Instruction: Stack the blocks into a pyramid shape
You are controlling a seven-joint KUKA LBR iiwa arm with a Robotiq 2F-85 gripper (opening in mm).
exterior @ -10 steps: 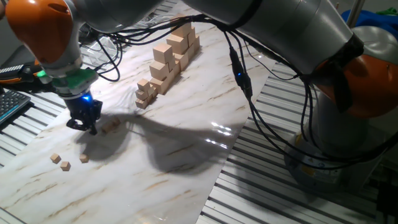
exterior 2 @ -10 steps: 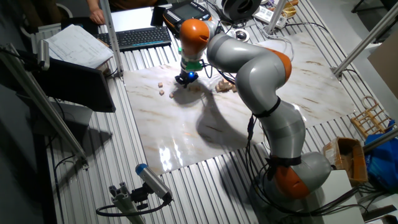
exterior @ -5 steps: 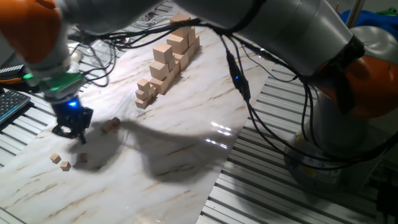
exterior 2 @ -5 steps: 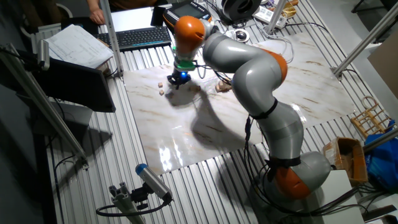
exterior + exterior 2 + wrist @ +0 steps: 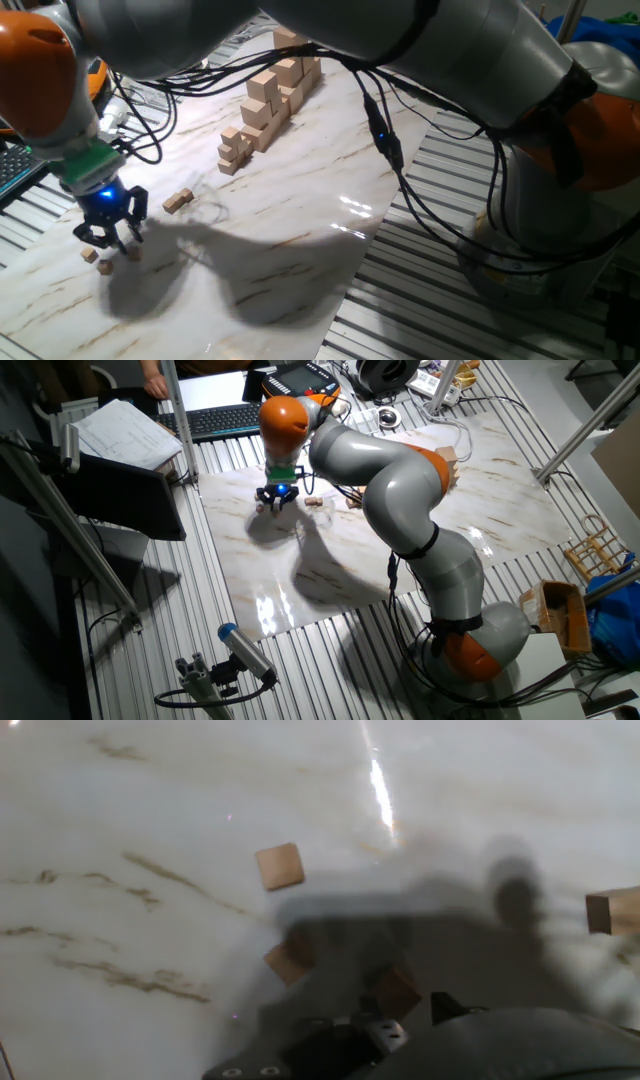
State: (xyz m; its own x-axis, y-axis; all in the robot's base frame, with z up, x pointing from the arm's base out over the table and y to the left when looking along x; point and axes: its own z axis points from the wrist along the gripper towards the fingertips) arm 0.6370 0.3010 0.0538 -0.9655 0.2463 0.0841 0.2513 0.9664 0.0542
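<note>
One fixed view: gripper [image 5: 108,232] low over the near-left part of the marble tabletop [image 5: 300,220], fingers spread, nothing held. Small blocks [image 5: 133,252] lying loose directly beneath and beside the fingertips; two more touching side by side a little farther in, apart from them. Stepped stack of bigger cubes [image 5: 268,105] well apart toward the far edge, not part of the job. No pyramid begun.

Other fixed view: gripper [image 5: 276,498] at the left end of the marble top, near the keyboard [image 5: 218,421]. Blocks too small here to count; a few specks [image 5: 314,502] just right of the fingers.

Hand view: three small blocks on the marble: one [image 5: 279,866] in full light, two [image 5: 289,961] in the gripper's shadow close to the fingers. A fourth [image 5: 612,911] cut by the right edge. The first three apart, the fourth touching another block.

Handling, as a judgement: light, rigid wooden cubes, not fragile, likely to slide on the glossy marble. Best pinched across two opposite flat faces, fingers squared to the sides, since a skewed grip would probably twist or flick so small a piece.
</note>
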